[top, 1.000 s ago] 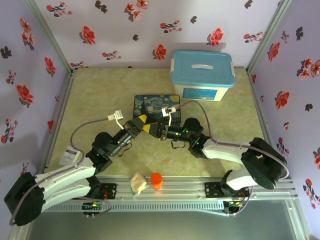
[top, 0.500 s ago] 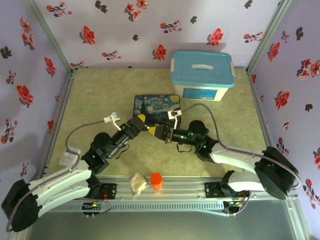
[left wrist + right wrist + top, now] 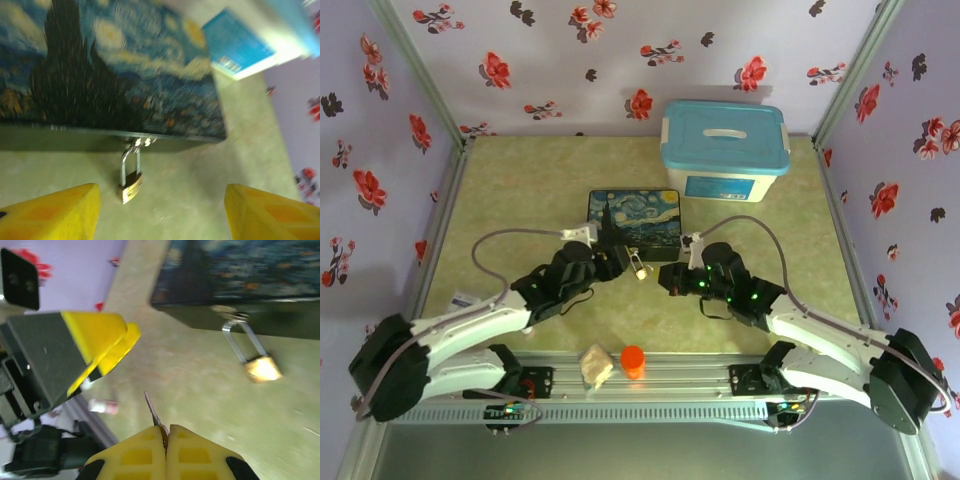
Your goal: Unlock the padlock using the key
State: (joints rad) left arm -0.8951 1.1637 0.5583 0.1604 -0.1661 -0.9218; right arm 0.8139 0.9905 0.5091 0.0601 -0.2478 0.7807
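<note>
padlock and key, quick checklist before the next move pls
1. key pinched in right end effector, tip sticking out: ok
2. padlock shackle through the tin clasp, body on the table: ok
3. left end effector holding the padlock steady: not ok, its fingers are open and wide of it
4. key tip at the padlock: not ok, clear gap in the right wrist view
5. keyhole facing the key: cannot tell, too blurred
</note>
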